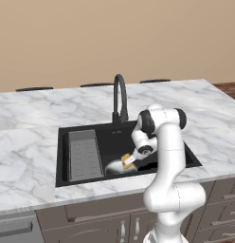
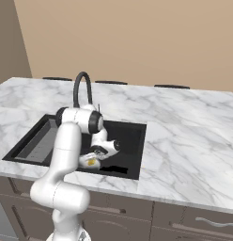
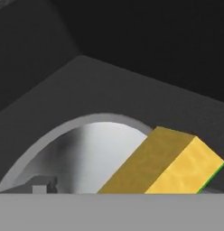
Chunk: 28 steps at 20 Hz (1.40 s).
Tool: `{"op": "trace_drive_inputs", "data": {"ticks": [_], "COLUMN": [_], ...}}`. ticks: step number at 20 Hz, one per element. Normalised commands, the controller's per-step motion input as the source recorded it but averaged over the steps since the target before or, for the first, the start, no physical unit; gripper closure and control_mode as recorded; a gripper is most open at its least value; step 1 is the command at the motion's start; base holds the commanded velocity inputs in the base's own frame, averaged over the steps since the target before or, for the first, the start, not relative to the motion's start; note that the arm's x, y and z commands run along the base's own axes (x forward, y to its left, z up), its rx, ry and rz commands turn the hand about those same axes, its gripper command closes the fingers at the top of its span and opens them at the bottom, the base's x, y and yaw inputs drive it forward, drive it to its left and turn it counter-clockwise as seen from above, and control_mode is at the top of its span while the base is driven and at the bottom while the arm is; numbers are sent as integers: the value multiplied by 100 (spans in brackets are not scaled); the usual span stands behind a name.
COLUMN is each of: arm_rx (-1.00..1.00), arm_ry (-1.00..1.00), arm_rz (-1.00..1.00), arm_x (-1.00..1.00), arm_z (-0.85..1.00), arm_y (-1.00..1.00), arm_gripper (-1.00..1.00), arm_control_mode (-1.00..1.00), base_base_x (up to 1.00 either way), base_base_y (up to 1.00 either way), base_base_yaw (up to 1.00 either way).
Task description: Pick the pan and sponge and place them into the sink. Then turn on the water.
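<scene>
Inside the black sink (image 1: pixel 124 135), set into the white marble counter (image 1: pixel 29 142), the gripper (image 1: pixel 130 160) reaches low over the front half of the basin; the white arm (image 1: pixel 167 156) bends down from above the front rim. The yellow sponge (image 1: pixel 127 160) sits at the gripper's tip, tilted, just above the pan (image 1: pixel 114 167); in the hand view the sponge (image 3: pixel 170 164) lies close to the camera with a thin green edge at its right corner, slanting across the pan's (image 3: pixel 95 153) pale interior. Only one fingertip shows, at the lower left of the hand view, so whether the claw grips the sponge or has let it go cannot be told, nor how far it stands open. The pan rests on the sink floor near the front wall, right of the grey ribbed tray (image 1: pixel 85 154), which fills the basin's left section; in the right base view the pan (image 2: pixel 85 162) is mostly covered by the arm. The black gooseneck faucet (image 1: pixel 120 97) stands at the sink's rear rim, its spout arching forward over the basin; no stream falls from it. Dark-brown cabinet fronts (image 1: pixel 91 220) run below the counter.
</scene>
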Motion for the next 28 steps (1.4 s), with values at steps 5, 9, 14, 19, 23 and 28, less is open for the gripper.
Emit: {"op": "trace_drive_inputs", "data": {"ticks": [5,9,14,19,23,28], "arm_rx": [0,0,0,0,0,0], "arm_ry": [1,2,1,0,-2,-3], "arm_rz": [-3,-5,-5,-3,-2,-2], "arm_x": [-11,-8,-9,-9,-8,-7], "arm_z": [35,37,35,31,34,35], "arm_y": [-2,-6,-12,-10,-6,-4], "arm_gripper": [-100,-100,-100,-100,-100,-100], "arm_control_mode": [-100,-100,-100,-100,-100,-100], "base_base_x": [0,0,0,0,0,0], "base_base_y": [0,0,0,0,0,0], "base_base_yaw": [0,0,0,0,0,0]}}
